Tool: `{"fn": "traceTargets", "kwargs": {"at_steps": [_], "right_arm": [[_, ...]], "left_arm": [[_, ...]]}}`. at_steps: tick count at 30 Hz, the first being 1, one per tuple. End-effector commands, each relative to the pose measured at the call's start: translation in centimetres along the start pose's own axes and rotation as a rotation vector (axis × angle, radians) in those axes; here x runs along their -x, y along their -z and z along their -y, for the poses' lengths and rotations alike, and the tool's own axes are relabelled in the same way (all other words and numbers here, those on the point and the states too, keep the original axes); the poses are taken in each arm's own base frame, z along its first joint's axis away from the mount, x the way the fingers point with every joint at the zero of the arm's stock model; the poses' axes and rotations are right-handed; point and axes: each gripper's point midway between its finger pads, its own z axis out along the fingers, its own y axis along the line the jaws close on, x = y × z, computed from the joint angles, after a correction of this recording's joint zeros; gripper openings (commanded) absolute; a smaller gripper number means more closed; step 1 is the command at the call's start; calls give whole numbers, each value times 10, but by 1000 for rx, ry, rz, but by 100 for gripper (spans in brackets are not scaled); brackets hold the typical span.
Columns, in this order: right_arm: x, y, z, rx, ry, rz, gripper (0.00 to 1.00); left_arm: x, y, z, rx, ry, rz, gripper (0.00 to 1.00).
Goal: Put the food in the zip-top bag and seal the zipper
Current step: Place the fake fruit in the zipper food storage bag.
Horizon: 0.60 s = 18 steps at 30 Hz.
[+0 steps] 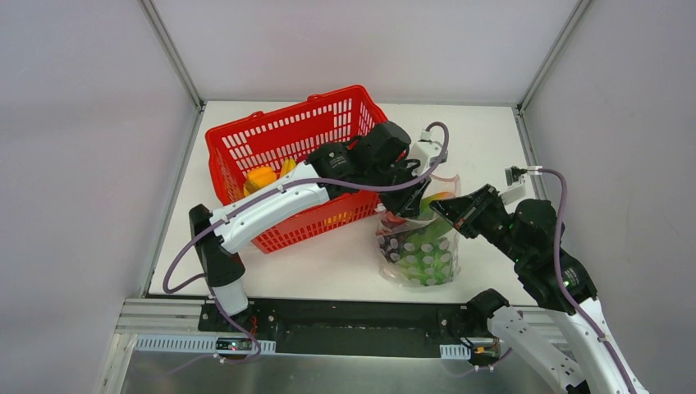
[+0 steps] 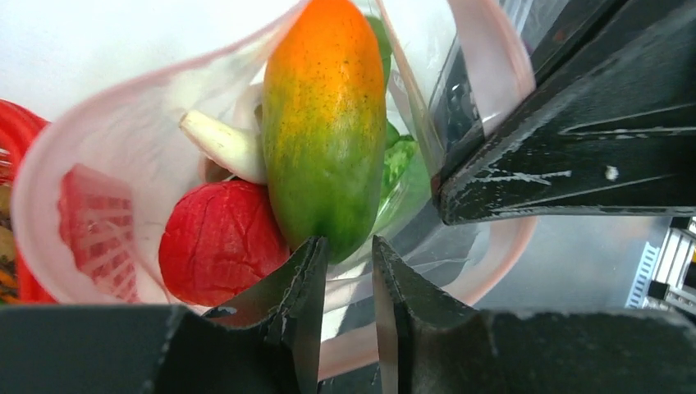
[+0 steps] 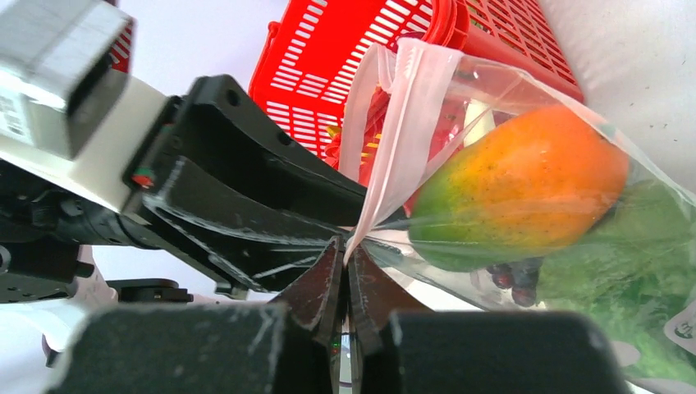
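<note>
The zip-top bag (image 1: 423, 254) stands on the table right of the basket, its mouth held open. My right gripper (image 3: 346, 246) is shut on the pink zipper strip (image 3: 402, 123) at the mouth's right side. My left gripper (image 2: 345, 254) is over the mouth with a narrow gap between its fingers and nothing gripped. Just past its tips, an orange-and-green toy fruit (image 2: 324, 131) lies in the mouth. A red apple (image 2: 217, 242) and white garlic (image 2: 222, 144) lie beside the fruit. Purple grapes (image 3: 513, 275) and green lettuce (image 3: 624, 287) are deeper in the bag.
The red mesh basket (image 1: 287, 111) stands at the back left, touching the bag's left side. It holds some orange and yellow toy food (image 1: 261, 176). The two grippers are very close together at the bag's mouth (image 1: 431, 205).
</note>
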Motion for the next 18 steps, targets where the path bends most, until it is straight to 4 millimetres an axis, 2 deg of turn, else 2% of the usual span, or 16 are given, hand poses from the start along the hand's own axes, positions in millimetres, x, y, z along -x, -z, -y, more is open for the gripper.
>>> {"fn": "traceTargets", "kwargs": {"at_steps": [1,3,5,6,7,11,14,16,18], "right_arm": [[21,9,-44,164,-17,75,4],[22,9,-44,165,-18,82,4],[24,10,-42,159,-14,95,4],[24,10,-40,150,-10,99,4],[25,11,-39,144,-8,106,4],[24,11,-31,117,-8,112,4],[22,10,-27,107,-12,108,4],[22,9,-25,99,-15,109,4],[23,9,-25,98,-16,109,4]], "left_arm": [[-10,0,19,-63,-43,-55,27],[-13,1,22,-68,-49,-66,27],[-5,11,23,-48,-59,-20,35],[0,18,22,-29,-63,13,43],[5,27,21,-9,-68,41,47],[24,63,25,31,-101,157,57],[33,82,28,41,-111,248,62],[30,89,24,67,-117,284,65],[19,97,14,118,-117,291,70]]}}
